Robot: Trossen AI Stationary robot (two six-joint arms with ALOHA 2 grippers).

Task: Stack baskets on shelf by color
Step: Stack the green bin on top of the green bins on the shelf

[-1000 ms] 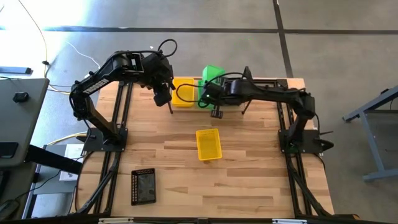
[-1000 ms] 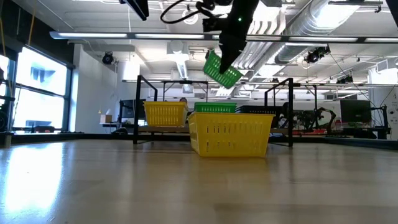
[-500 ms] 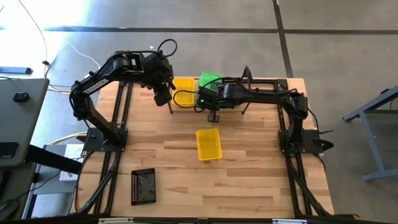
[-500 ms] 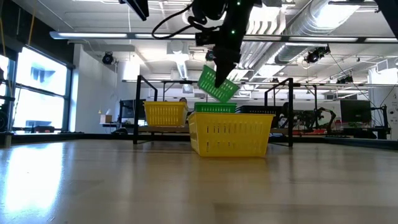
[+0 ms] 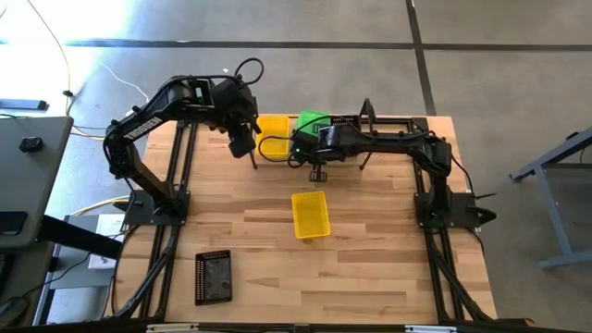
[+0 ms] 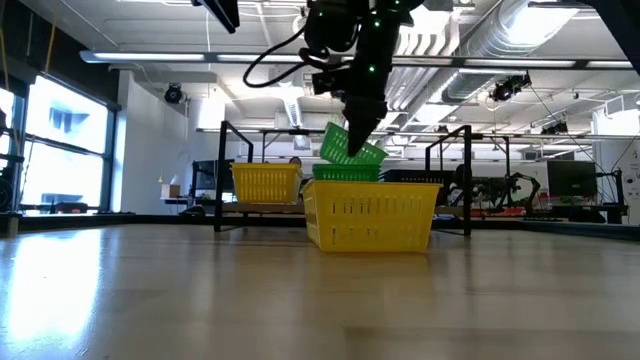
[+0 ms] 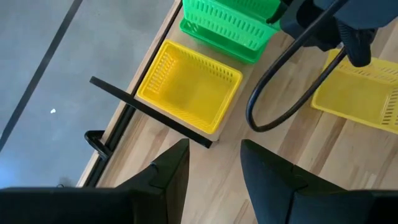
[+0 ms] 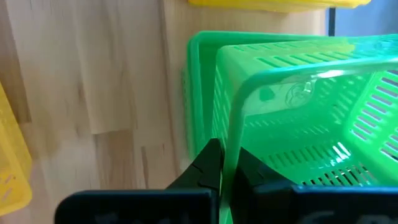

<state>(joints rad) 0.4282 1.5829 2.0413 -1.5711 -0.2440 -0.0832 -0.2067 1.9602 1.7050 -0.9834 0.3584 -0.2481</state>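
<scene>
Right gripper [image 8: 225, 163] pinches a green basket [image 6: 350, 145] rim, tilted just above the shelf's green basket [image 8: 199, 93]; yellow basket [image 5: 310, 215] and black basket [image 5: 213, 277] remain off the shelf.

held basket [image 6: 352, 147] tilted just above shelved basket [image 6: 346, 173]

A green basket [image 8: 298, 118] is being held by its thin rim between the two dark fingers [image 8: 208, 165] of the right gripper [image 8: 225, 167]. It is being held tilted over another green basket [image 8: 198, 93] sitting on the light wood. Bits of yellow baskets [image 8: 273, 4] are being shown at the edges.
</scene>
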